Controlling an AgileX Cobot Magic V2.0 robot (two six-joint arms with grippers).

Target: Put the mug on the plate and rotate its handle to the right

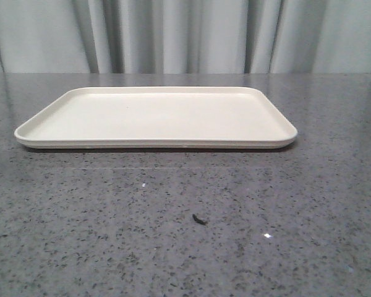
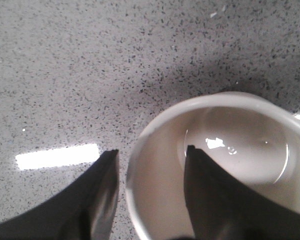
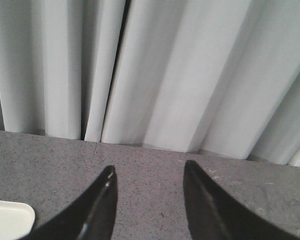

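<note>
Cream-white plate [image 1: 154,117] flat on the speckled grey table [image 1: 185,235] — bare, nothing on it. White mug [image 2: 155,130] beneath the left gripper [image 2: 150,156], one finger inside, one outside the rim, not clamped. Right gripper [image 3: 149,172] spread, holding nothing — pointed toward pale curtains [image 3: 165,70].

The front view looks low and level across the bench [image 1: 185,235] toward the curtain [image 1: 185,34], with the plate [image 1: 154,143] lying mid-distance; the left wrist view looks steeply down, very close to the bench, into the open mug [image 2: 220,165] straddled by the left tool [image 2: 151,155]; the right wrist view looks forward past the right tool [image 3: 147,172] at the curtain, sharing with the front view the curtain, the bench and a corner of the plate [image 3: 10,215].
</note>
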